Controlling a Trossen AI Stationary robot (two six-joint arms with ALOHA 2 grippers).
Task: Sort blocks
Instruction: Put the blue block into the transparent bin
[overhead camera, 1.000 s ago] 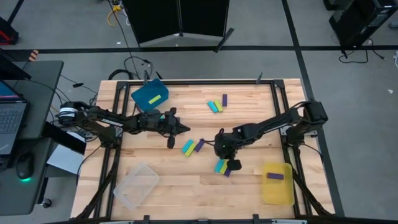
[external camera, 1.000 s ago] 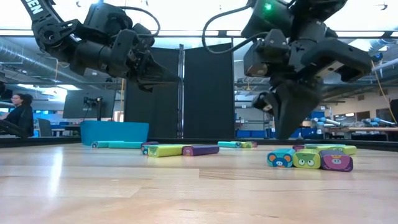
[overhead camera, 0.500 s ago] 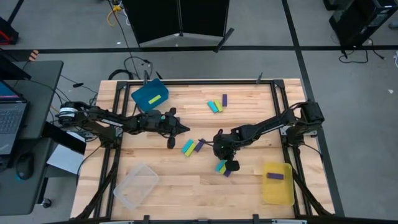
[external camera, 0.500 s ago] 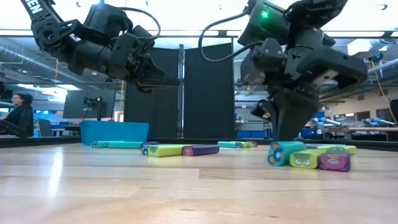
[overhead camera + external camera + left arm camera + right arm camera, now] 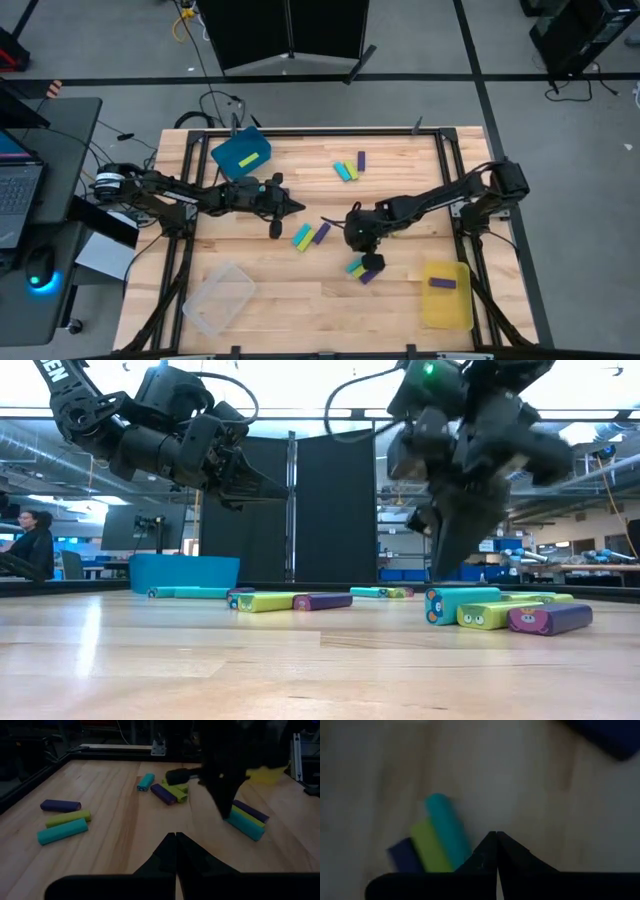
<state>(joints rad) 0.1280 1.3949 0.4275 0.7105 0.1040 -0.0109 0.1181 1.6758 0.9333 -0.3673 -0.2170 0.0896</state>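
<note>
Right claw [image 5: 369, 259], fingers together, hangs over three side-by-side blocks [image 5: 505, 611].

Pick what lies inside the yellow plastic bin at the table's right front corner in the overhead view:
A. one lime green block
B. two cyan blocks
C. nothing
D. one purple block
D: in the high view a single small purple block lies inside the yellow plastic bin; no other block shows in it.

Blue bin [image 5: 241, 153], clear bin [image 5: 219, 297], yellow bin [image 5: 446, 296] on the wooden table [image 5: 400, 160]; laptop [image 5: 17, 203] alongside.
</note>
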